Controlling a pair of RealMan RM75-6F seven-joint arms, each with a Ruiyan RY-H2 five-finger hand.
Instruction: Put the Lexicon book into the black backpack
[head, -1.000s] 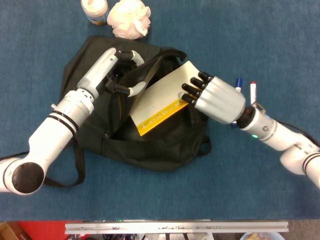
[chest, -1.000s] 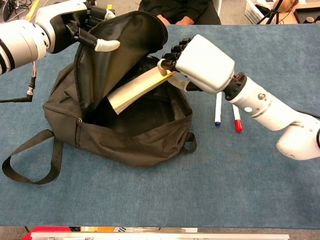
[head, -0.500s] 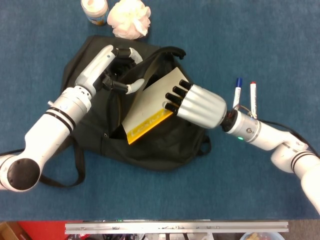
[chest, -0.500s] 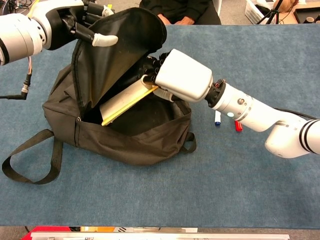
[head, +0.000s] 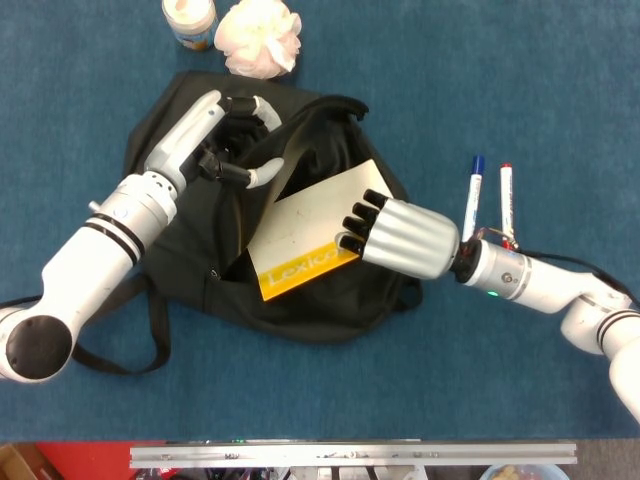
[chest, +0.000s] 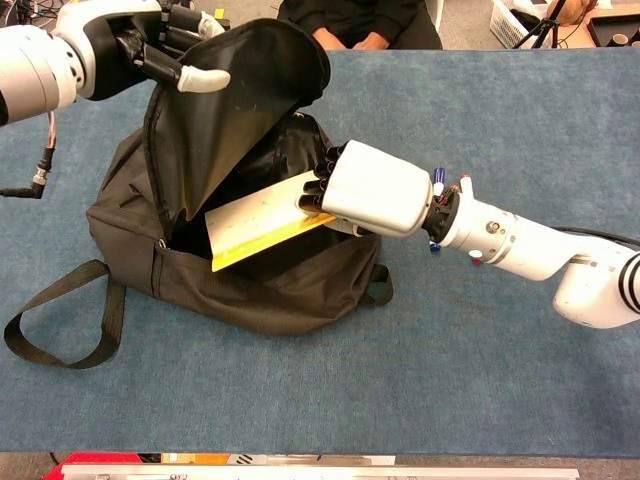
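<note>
**Robot slides a book into an open black backpack**

A black backpack lies on a blue table, its top flap lifted to show the dark inside. The left hand grips the raised edge of that flap and holds it up and back, fingers curled around the fabric; from the chest view the flap stands like an open lid over the bag.

The right hand holds the Lexicon book by its near end, dark fingers lying on the pale cover. The book is tilted, with its far end lowered into the mouth of the backpack and its held end above the bag's front rim. A yellow band along its lower edge carries the word Lexicon, readable from the head view. About half of the book appears to be past the opening, though the dark fabric makes the exact depth hard to judge.

Just beside the right wrist, two markers lie on the table: a blue-capped marker and a red-capped marker, side by side. Beyond the backpack sit a small jar and a pale bath pouf. A loose backpack strap loops out on the table at the near left
</note>
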